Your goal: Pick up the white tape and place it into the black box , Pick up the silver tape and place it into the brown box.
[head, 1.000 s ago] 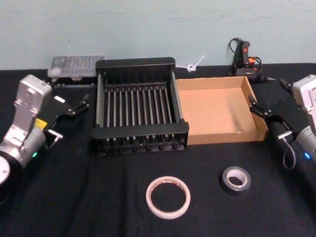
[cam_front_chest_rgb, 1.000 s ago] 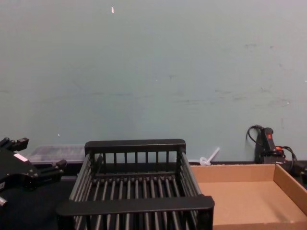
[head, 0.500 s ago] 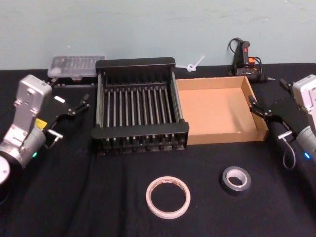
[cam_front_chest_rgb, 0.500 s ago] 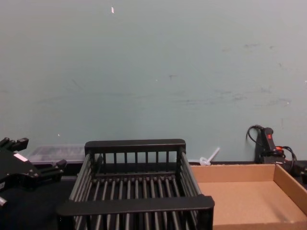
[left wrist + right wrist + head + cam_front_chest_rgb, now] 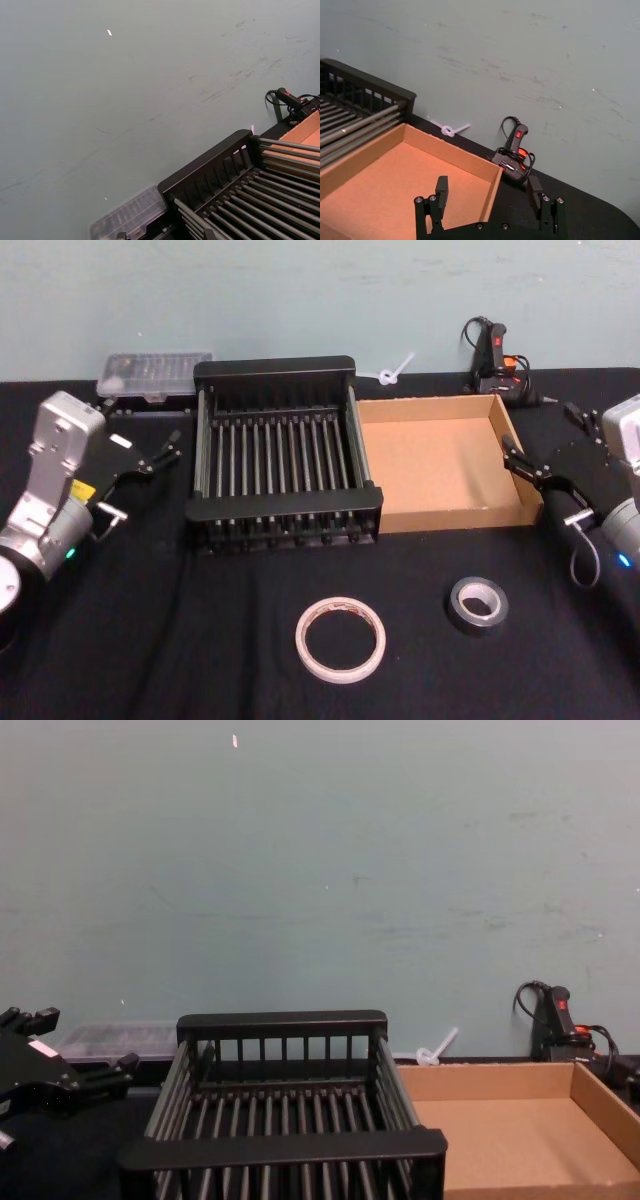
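Near the bottom centre of the head view, the white tape (image 5: pixel 340 640) lies flat on the black table (image 5: pixel 200 640), with the silver tape (image 5: pixel 477 604) to its right and apart from it. Above them, mid-frame, the black box (image 5: pixel 280 450) touches the brown box (image 5: pixel 445 462) on its right. At the left edge the left gripper (image 5: pixel 145 452) seems open and empty, though its fingers blend into the cloth. At the right edge the right gripper (image 5: pixel 490 192) hangs open, holding nothing, over the brown box's corner.
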You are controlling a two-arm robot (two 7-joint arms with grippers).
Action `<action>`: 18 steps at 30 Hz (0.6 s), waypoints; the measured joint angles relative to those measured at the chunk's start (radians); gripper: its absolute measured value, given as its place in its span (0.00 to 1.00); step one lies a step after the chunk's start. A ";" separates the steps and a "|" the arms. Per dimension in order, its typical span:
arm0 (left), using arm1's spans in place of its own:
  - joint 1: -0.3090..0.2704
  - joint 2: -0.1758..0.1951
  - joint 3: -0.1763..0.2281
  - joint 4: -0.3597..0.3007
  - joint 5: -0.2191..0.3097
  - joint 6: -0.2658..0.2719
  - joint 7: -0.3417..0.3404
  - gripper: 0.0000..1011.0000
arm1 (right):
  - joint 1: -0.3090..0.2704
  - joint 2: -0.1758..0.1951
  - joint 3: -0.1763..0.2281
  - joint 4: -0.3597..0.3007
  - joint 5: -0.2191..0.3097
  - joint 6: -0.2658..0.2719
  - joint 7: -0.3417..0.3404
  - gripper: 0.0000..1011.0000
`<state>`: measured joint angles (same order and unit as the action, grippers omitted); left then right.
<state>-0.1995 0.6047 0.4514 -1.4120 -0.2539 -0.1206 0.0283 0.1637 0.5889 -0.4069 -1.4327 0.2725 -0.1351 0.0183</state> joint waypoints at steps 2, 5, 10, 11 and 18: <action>0.000 0.000 0.000 0.000 0.000 0.000 0.000 0.99 | -0.013 0.000 0.009 -0.015 0.007 -0.002 0.010 0.99; 0.000 0.000 0.000 0.000 0.000 0.000 0.000 0.99 | -0.029 -0.001 0.020 -0.033 0.023 -0.003 0.022 0.99; 0.000 0.000 0.000 0.000 0.000 0.000 0.000 0.99 | -0.077 -0.001 0.042 -0.085 0.054 -0.005 0.043 0.99; 0.000 0.000 0.000 0.000 0.000 0.000 0.000 0.99 | -0.092 0.000 0.049 -0.101 0.061 -0.005 0.048 0.99; 0.000 0.000 0.000 0.000 0.000 0.000 0.000 0.99 | -0.160 0.011 0.070 -0.175 0.080 0.013 0.070 0.99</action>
<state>-0.1995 0.6047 0.4514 -1.4120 -0.2539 -0.1205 0.0283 0.0037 0.5997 -0.3368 -1.6077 0.3527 -0.1223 0.0883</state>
